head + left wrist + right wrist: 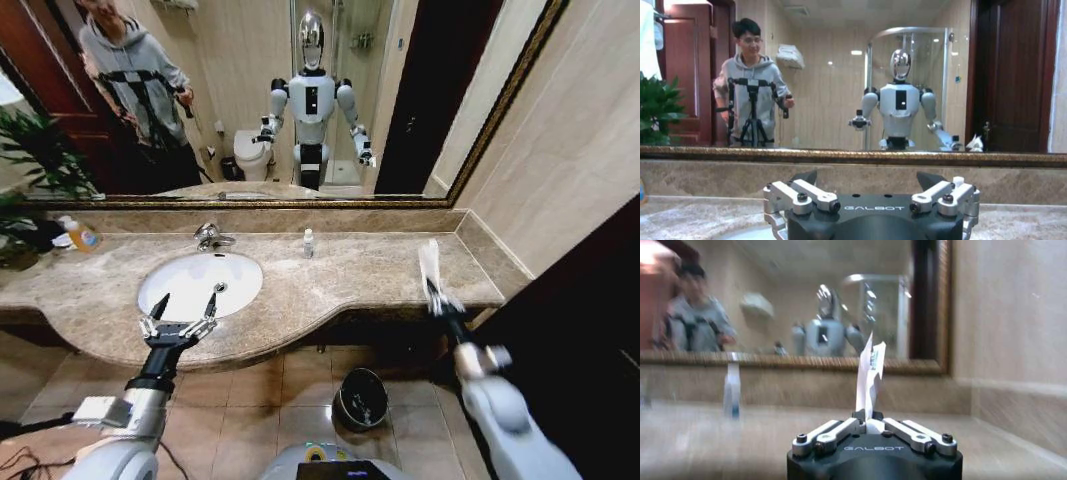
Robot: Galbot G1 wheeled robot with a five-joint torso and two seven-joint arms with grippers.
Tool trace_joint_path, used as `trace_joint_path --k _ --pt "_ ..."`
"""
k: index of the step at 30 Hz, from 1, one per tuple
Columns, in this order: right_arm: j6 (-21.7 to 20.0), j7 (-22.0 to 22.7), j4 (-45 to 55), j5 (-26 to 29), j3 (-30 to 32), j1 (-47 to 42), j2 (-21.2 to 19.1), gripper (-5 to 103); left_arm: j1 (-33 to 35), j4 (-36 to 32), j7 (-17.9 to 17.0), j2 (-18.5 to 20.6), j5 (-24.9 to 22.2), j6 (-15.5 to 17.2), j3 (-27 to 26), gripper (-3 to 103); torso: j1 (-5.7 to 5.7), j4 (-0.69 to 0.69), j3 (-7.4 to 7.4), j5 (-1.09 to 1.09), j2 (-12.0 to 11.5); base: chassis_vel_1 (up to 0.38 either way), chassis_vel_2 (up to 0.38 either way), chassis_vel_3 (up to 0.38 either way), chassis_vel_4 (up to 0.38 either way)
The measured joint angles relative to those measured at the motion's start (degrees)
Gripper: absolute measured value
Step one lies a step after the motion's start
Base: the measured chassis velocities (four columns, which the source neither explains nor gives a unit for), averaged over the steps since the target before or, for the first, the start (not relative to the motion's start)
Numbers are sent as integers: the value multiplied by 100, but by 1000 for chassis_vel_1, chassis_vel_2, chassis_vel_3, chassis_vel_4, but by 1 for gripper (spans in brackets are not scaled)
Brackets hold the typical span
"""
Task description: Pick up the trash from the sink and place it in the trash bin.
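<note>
The right gripper [437, 296] pinches a flat white packet [429, 262], well right of the sink [200, 283]. The left gripper [183, 312] hovers spread at the sink's front rim. The carry is underway; next calls for lowering to the trash bin [361, 398], below the counter.

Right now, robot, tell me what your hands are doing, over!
Left gripper open, above sink front edge. Right gripper shut on flat white packet, over counter's right end. Trash bin on floor below, nothing blocking.

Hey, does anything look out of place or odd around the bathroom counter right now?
Nothing spilled or damaged. The one oddity: the right gripper holds a flat white packet upright above the counter's right end. The left gripper hangs open over the sink.
</note>
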Motion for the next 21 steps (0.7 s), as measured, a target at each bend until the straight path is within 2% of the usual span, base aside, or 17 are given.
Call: trace_joint_path --k 2,3,5,8,12,13,14,17,18,19,20,21 --pt "830 182 -794 -62 -199 -378 205 0 0 0 0 0 0 0 1 100 0 -1 0 1 0 0 0 0 0" --pt "830 182 -794 -62 -199 -378 205 0 0 0 0 0 0 0 1 100 0 -1 0 1 0 0 0 0 0" --pt "1379 316 -1583 -79 -343 -404 298 0 0 0 0 0 0 0 1 100 0 1 0 4 0 0 0 0 0" --pt "1564 407 -2587 -200 -560 -297 381 0 0 0 0 0 0 0 1 100 1 0 1 2 -1 0 0 0 0" --pt "1556 424 -3338 -395 -706 50 468 0 0 0 0 0 0 0 0 100 1 0 1 0 -1 0 0 0 0" --pt "1416 424 -3787 -674 -723 403 579 0 0 0 0 0 0 0 0 100 1 2 1 2 -1 0 0 0 0" --pt "1416 424 -3787 -674 -723 403 579 0 0 0 0 0 0 0 0 100 1 2 1 2 -1 0 0 0 0" --pt "745 266 -4199 -1122 -851 784 671 0 0 0 0 0 0 0 0 100 2 3 1 -3 -1 0 0 0 0" --pt "446 16 -4369 -1267 -948 943 726 0 0 0 0 0 0 0 1 100 2 2 1 -3 -1 0 0 0 0" --pt "446 16 -4369 -1267 -948 943 726 0 0 0 0 0 0 0 1 100 2 2 1 -3 -1 0 0 0 0" --pt "93 -204 -4544 -1483 -1058 1099 768 0 0 0 0 0 0 0 1 100 2 2 1 4 -1 0 0 0 0" --pt "-397 -391 -4716 -1794 -1163 1248 805 0 0 0 0 0 0 0 0 100 2 2 1 0 -1 0 0 0 0"
